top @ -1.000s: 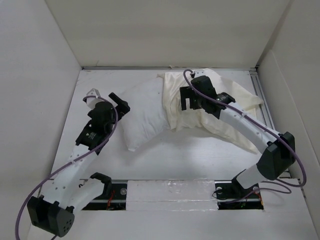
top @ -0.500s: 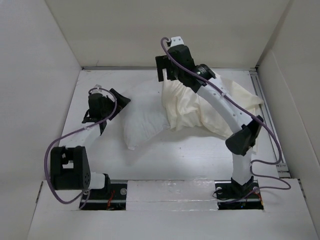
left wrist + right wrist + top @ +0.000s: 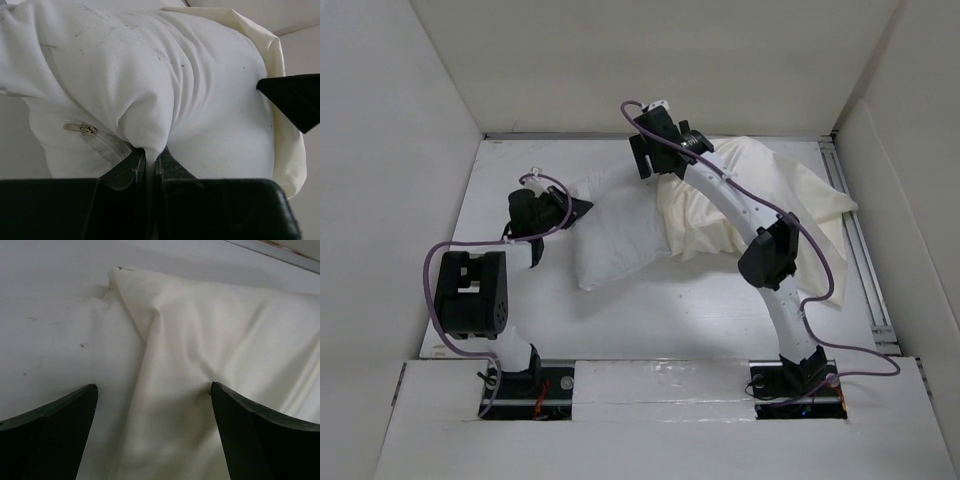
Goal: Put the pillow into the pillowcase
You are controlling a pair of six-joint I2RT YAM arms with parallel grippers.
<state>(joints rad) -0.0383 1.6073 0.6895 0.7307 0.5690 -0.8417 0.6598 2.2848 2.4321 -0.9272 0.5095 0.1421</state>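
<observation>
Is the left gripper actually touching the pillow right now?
Touching. The left wrist view shows the left gripper pinched shut on a fold of the pillow.

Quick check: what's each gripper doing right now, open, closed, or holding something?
Left gripper: closed, pinching a fold of the pillow.
Right gripper: open, holding nothing, fingers spread over the pillowcase.

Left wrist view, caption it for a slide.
Left gripper pinches the white pillow, whose far end sits inside the cream pillowcase.
</observation>
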